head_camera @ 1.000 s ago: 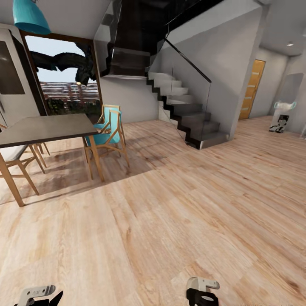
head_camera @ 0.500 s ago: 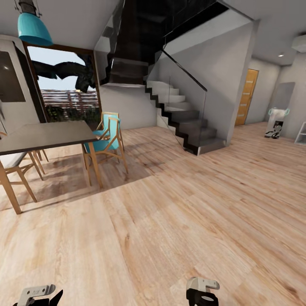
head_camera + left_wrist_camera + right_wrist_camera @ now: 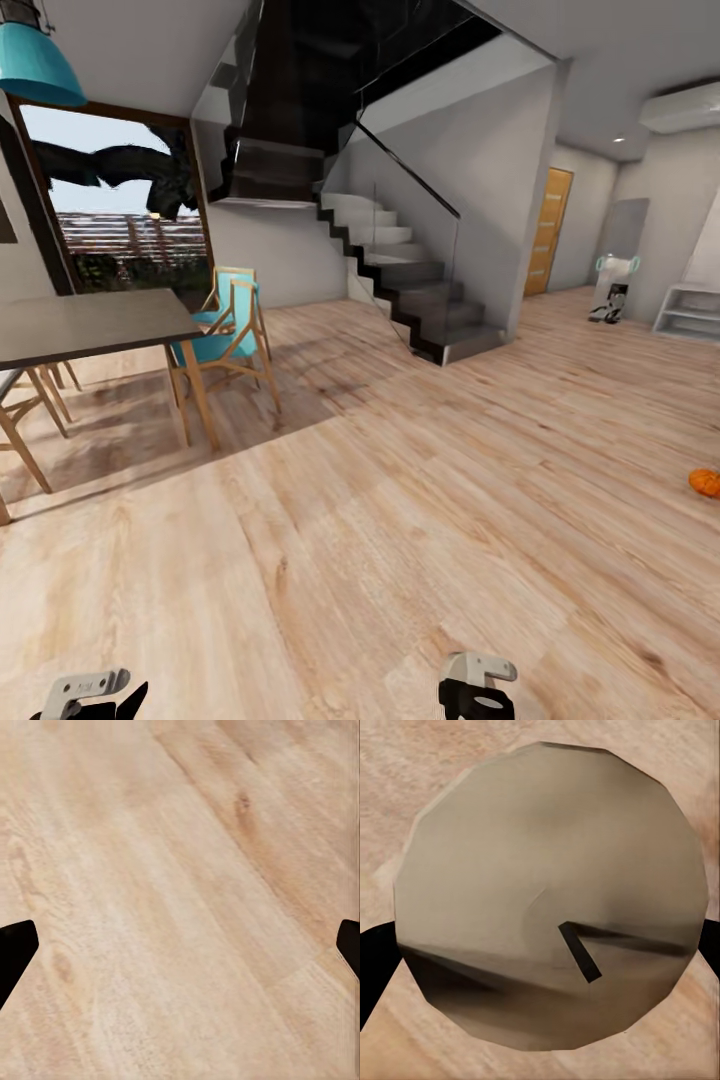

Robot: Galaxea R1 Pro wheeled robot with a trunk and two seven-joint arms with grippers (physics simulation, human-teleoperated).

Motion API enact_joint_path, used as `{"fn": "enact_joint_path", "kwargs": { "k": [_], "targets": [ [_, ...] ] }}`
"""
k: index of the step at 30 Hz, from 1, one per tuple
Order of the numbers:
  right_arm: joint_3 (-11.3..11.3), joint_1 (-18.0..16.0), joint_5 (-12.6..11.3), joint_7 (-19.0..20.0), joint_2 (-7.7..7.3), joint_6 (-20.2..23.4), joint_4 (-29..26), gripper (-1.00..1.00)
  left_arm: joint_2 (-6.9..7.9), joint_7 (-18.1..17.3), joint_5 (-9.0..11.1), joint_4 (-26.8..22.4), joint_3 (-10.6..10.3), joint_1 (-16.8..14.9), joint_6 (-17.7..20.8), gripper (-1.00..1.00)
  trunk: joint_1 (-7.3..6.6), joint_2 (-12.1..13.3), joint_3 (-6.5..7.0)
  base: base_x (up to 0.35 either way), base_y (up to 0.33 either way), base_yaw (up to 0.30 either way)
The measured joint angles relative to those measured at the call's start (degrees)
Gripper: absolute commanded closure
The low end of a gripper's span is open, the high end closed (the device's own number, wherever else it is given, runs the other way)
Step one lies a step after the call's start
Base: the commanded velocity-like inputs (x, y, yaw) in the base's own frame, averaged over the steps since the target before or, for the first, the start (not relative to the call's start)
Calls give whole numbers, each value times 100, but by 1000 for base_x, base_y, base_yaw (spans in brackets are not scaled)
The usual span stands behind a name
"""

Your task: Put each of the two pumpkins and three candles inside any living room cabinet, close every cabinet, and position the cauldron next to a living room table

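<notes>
Right claw (image 3: 540, 967) grips a candle (image 3: 551, 896); left claw (image 3: 180, 945) hangs open, empty, over the floor (image 3: 400, 520). One pumpkin (image 3: 705, 483) lies on the floor, far right. Nothing stowed yet, judging by this.

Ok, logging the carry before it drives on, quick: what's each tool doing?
Left tool: open, empty, wood floor beneath.
Right tool: shut on a candle, wick showing.
</notes>
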Motion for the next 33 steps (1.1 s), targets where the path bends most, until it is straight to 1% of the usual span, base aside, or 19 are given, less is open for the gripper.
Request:
{"fn": "enact_joint_path", "kwargs": {
  "k": [33],
  "targets": [
    [-7,1,-6,0,-9,0,1,100,0,-4,14,7,0,0,-1,-100,0,0,146,0,0,-265]
  ]
}}
